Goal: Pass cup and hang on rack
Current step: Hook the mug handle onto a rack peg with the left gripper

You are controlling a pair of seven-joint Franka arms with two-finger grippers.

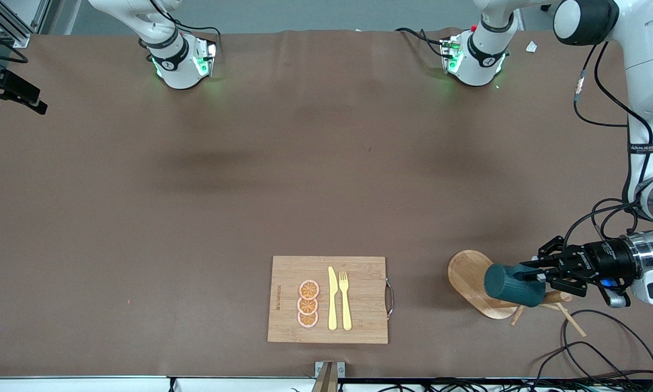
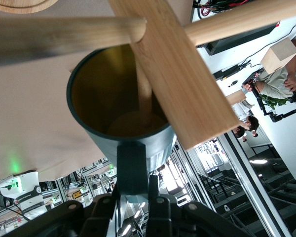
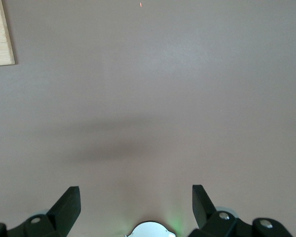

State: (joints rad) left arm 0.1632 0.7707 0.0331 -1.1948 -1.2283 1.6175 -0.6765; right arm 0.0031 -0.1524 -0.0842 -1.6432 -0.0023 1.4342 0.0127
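Observation:
The dark teal cup (image 1: 514, 285) lies on its side in the air over the wooden rack (image 1: 468, 277), at the left arm's end of the table. My left gripper (image 1: 544, 272) is shut on the cup's handle (image 2: 132, 168). In the left wrist view my left gripper (image 2: 135, 190) holds the cup (image 2: 89, 123) with its yellow inside facing the camera. The rack's post (image 2: 187, 84) crosses the rim and a thin peg (image 2: 144, 91) reaches into the mouth. My right gripper (image 3: 135, 195) is open and empty above bare table, and it is at the left edge of the front view.
A bamboo cutting board (image 1: 364, 299) with orange slices, a yellow knife and a fork lies near the table's front edge; its corner shows in the right wrist view (image 3: 0, 34). Loose black cables (image 1: 604, 348) lie near the rack.

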